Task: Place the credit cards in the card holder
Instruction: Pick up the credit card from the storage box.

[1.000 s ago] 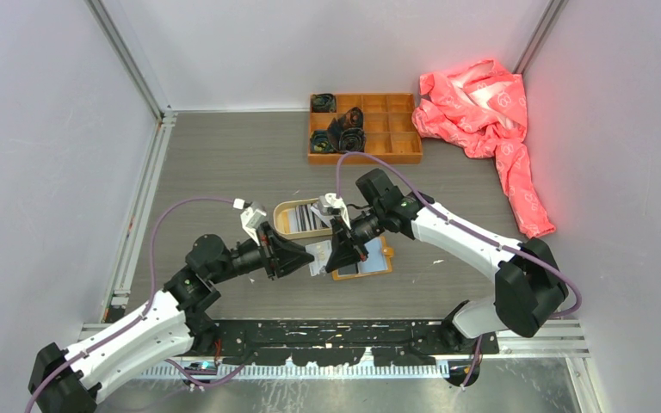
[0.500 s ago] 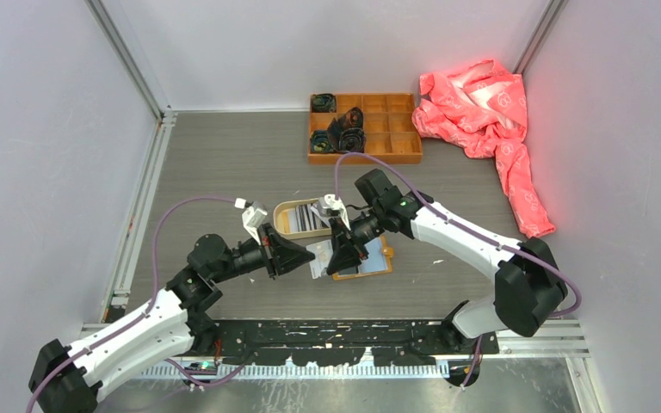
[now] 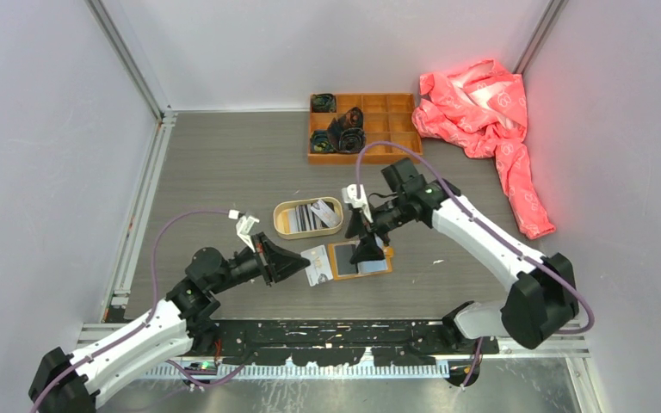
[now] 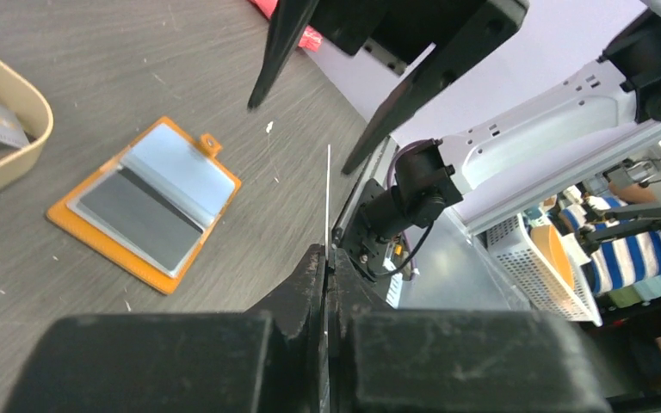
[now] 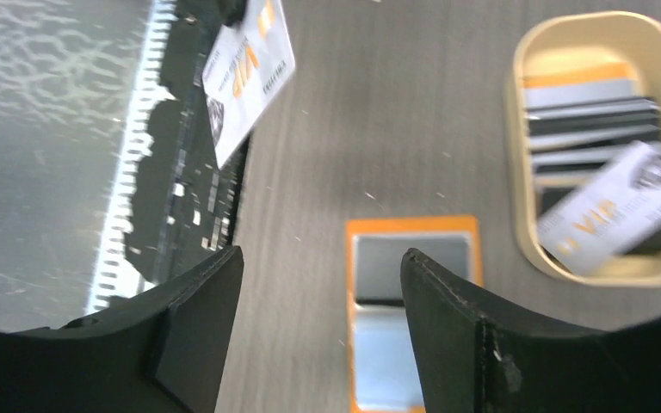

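The card holder (image 3: 360, 259) lies open on the table, orange with grey pockets; it also shows in the left wrist view (image 4: 146, 202) and the right wrist view (image 5: 413, 292). My left gripper (image 3: 299, 263) is shut on a white credit card (image 3: 317, 265), which juts toward the holder's left edge. That card is edge-on in the left wrist view (image 4: 327, 194) beyond the left gripper (image 4: 327, 254), and face-on in the right wrist view (image 5: 250, 77). My right gripper (image 3: 367, 248) hangs open and empty over the holder (image 5: 320, 258). More credit cards (image 5: 589, 129) lie in the tan oval tray (image 3: 286, 217).
An orange wooden compartment box (image 3: 365, 127) with dark items stands at the back. A pink cloth (image 3: 486, 112) lies at the back right. The black and metal base rail (image 3: 336, 335) runs along the near edge.
The right gripper opened, let go of the white card and drew back to the right. The left gripper closed on the card and now holds it alone, slightly lower and nearer.
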Robot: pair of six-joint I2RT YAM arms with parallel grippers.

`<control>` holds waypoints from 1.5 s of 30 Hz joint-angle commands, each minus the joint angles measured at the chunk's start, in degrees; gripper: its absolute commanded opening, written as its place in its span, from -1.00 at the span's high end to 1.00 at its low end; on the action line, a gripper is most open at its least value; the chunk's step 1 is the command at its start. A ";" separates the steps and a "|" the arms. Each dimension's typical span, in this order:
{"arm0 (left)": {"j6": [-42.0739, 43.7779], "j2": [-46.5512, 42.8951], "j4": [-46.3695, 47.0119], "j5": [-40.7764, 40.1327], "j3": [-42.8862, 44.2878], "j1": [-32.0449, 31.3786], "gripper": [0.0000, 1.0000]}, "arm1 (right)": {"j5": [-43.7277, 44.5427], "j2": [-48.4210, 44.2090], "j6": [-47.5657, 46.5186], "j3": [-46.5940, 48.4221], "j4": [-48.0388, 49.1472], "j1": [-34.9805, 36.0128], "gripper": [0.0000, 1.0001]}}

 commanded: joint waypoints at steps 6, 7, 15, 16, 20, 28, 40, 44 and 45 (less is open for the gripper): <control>-8.65 2.42 10.48 -3.02 -3.64 -0.62 1.00 | 10.40 -8.96 -21.49 -7.16 -4.34 -5.56 -0.90; -8.95 3.16 10.82 -3.68 -3.78 -0.92 1.00 | 11.83 -9.33 -23.31 -8.13 -4.32 -5.59 -0.98; -8.72 10.47 15.03 -12.35 -4.40 -6.03 1.00 | 19.42 -6.48 -36.34 -13.10 -4.83 -5.60 -0.99; -8.67 12.15 15.69 -13.26 -4.49 -6.25 1.00 | 20.47 -6.06 -35.64 -13.69 -3.37 -5.64 -0.99; -8.91 18.50 19.49 -14.71 -3.50 -6.43 1.00 | 23.69 -3.49 -30.64 -14.55 2.84 -5.60 -0.99; -8.63 32.20 27.81 -15.41 -0.21 -6.37 1.00 | 28.42 2.07 -24.99 -13.95 8.76 -5.61 -0.92; -14.25 53.09 43.81 -10.04 3.17 -2.10 1.00 | 31.49 8.93 -25.30 -12.00 6.95 -5.00 -0.84; -17.01 61.00 51.46 -8.57 3.44 -1.38 1.00 | 31.66 10.74 -26.71 -11.11 4.57 -4.01 -0.78; -17.48 62.47 52.47 -8.33 3.54 -1.39 1.00 | 31.60 11.06 -27.12 -10.87 3.86 -3.66 -0.76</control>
